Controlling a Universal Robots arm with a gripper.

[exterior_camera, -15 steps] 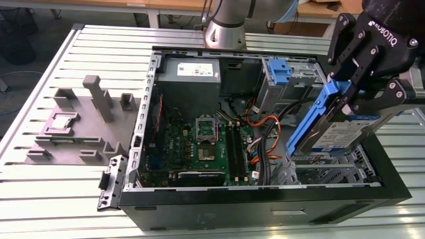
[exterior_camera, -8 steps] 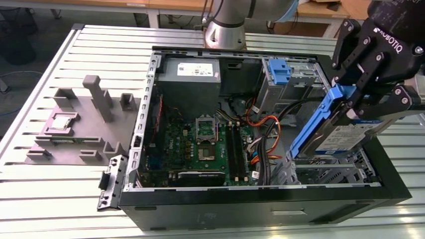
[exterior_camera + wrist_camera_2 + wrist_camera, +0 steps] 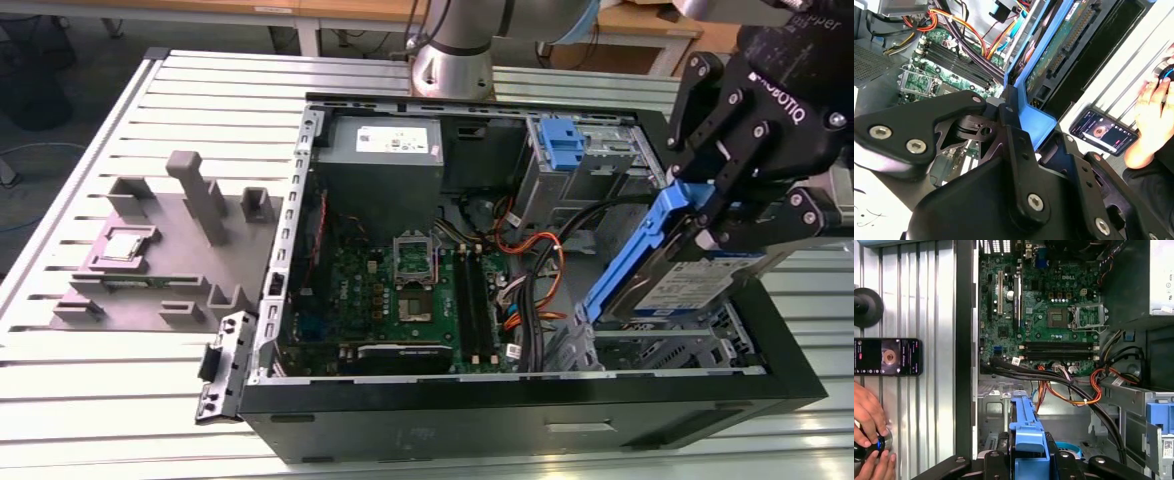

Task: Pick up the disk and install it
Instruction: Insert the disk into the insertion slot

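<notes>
While I hold the disk (image 3: 687, 285) tilted at the exterior view's right, above the computer case (image 3: 534, 405), the gripper (image 3: 705, 210) is clamped on its blue rail (image 3: 634, 255), presumably angling it for the bay; the motherboard (image 3: 400, 290) lies inside the case; in the second wrist view the disk (image 3: 1054, 45) hangs over cables (image 3: 974, 52); in the first wrist view the blue rail (image 3: 1029, 432) sits between closed jaws.

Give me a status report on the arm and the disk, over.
Gripper shut on the disk, held tilted over the open case. Not yet seated. Loose cables close beside it.
</notes>
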